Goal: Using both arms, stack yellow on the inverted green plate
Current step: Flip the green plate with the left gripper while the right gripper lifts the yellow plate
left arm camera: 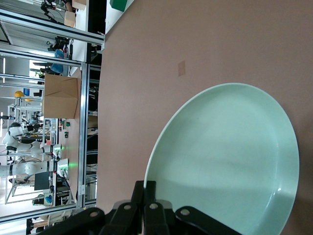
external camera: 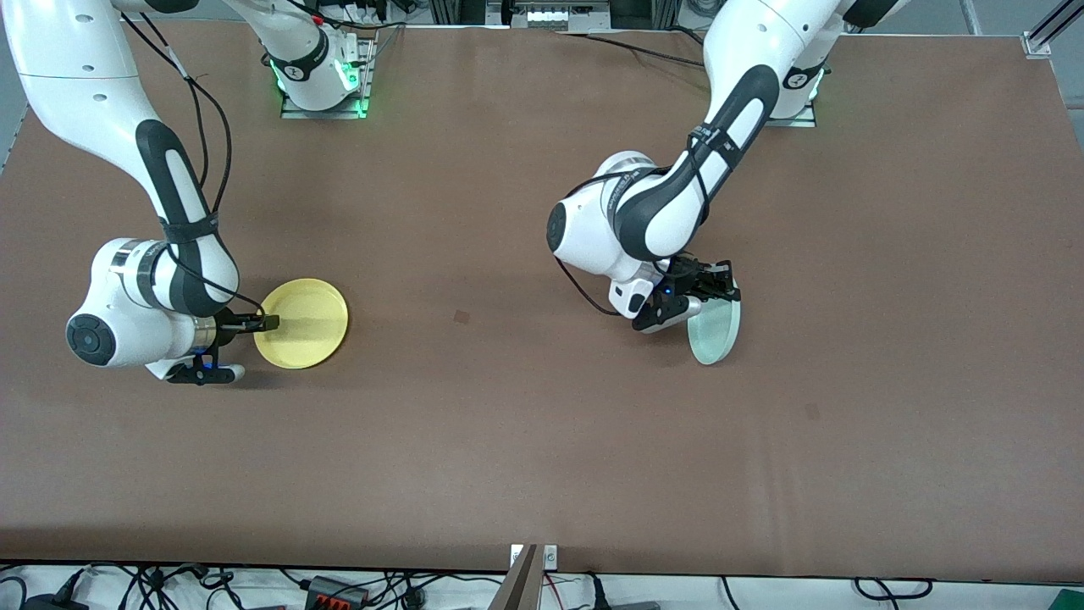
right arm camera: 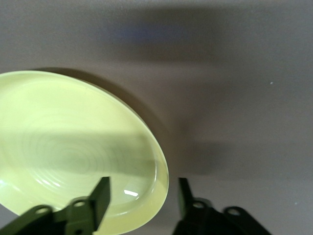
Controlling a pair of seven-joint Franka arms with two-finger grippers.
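Brown table (external camera: 525,424). Left gripper (external camera: 707,288) pinches green plate (external camera: 716,330) rim, tilted on edge. Right gripper (external camera: 258,323) spread astride yellow plate (external camera: 305,322) rim. Plates look light, stiff, slippery; grip rims.

The left arm reaches down from its base, wrist bent; the left gripper (external camera: 710,286) has its fingers (left arm camera: 149,208) closed together. The right arm hangs low and the right gripper (external camera: 262,322) points mostly down, fingers (right arm camera: 100,196) spread apart.

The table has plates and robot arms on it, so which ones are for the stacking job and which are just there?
For the job:
yellow plate
green plate, held tilted on edge
right gripper, at the yellow plate's rim
left gripper, shut on the green plate

Just there:
brown table
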